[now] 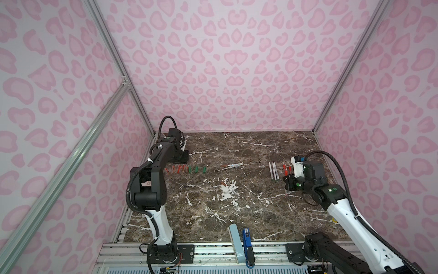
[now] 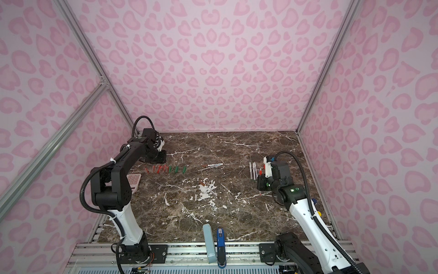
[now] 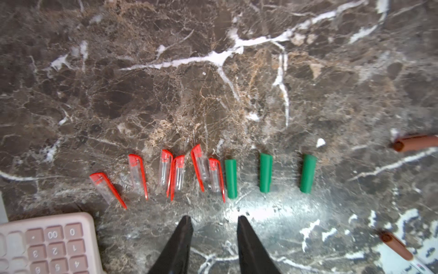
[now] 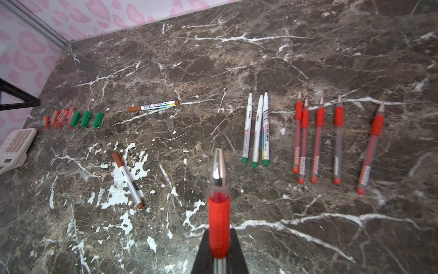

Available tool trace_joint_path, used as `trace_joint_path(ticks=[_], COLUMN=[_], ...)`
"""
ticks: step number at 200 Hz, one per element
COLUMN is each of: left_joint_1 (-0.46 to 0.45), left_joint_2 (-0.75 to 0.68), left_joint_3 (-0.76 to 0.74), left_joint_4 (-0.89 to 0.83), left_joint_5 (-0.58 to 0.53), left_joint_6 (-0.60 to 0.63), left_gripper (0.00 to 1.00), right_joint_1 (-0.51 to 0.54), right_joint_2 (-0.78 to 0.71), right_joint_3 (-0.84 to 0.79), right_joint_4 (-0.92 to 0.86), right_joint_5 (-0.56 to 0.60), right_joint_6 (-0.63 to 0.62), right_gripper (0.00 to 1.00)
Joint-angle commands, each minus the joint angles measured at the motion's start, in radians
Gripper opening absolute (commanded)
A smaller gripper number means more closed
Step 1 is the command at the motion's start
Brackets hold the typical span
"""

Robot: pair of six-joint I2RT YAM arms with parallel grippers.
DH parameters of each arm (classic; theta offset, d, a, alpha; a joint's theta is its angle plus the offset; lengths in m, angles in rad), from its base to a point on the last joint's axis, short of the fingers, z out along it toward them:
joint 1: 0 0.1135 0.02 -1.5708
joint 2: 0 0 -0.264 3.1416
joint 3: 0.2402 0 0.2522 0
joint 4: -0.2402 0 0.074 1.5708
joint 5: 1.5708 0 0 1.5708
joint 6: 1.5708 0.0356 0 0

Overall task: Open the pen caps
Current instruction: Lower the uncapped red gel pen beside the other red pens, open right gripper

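Several red-clipped clear pen caps point(image 3: 166, 168) and three green caps point(image 3: 265, 172) lie in a row on the marble. My left gripper point(image 3: 214, 219) hovers just short of this row, open and empty; in a top view it is at the table's far left point(image 1: 183, 157). My right gripper point(image 4: 219, 237) is shut on an uncapped red pen point(image 4: 219, 213), metal tip pointing away. Beyond it lie three uncapped white markers point(image 4: 256, 128) and several uncapped red pens point(image 4: 318, 140). Two white markers keep their brown caps point(image 4: 152, 106) point(image 4: 128, 180) mid-table.
A pink calculator point(image 3: 47, 244) sits close beside the left gripper near the left wall. A pale blue bar point(image 1: 235, 244) and a blue stapler-like object point(image 1: 247, 246) lie at the front edge. Pink patterned walls enclose three sides.
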Motion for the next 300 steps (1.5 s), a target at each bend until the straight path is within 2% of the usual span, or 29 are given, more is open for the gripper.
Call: trace_joint_path(ticks=[1,76,119,149,170,189,259,300], left_joint_1=[-0.006,-0.007,0.01,0.049,0.061,0.063,0.087,0.094], left_joint_2=[-0.113,-0.624,-0.817,-0.856,-0.843,-0.846,-0.842,-0.849], left_joint_3=[-0.069,-0.516,-0.668,-0.705,-0.689,-0.682,-0.694,-0.7], left_joint_4=[0.029,0.294,0.394,0.42,0.418,0.418,0.431,0.434], left_joint_5=[0.056,0.261,0.306,0.363,0.377,0.376,0.399,0.408], left_joint_6=[-0.001,-0.003,0.011,-0.024,-0.033,-0.034,-0.043,-0.045], left_gripper=[0.45,0.77,0.88,0.97,1.0,0.99,0.98,0.98], right_joint_1=[-0.035,-0.176,-0.236,-0.266,-0.278,-0.298,-0.357,-0.367], right_joint_2=[0.047,0.393,0.603,0.706,0.79,0.831,0.906,0.938], right_joint_3=[0.028,0.223,0.326,0.377,0.428,0.451,0.464,0.469], right_joint_4=[-0.016,-0.048,-0.081,-0.062,-0.075,-0.083,-0.053,-0.047], right_joint_5=[-0.005,0.056,0.101,0.129,0.125,0.154,0.151,0.147], right_joint_6=[-0.052,-0.201,-0.256,-0.264,-0.267,-0.275,-0.255,-0.243], right_gripper=[0.0,0.0,0.0,0.0,0.0,0.0,0.02,0.11])
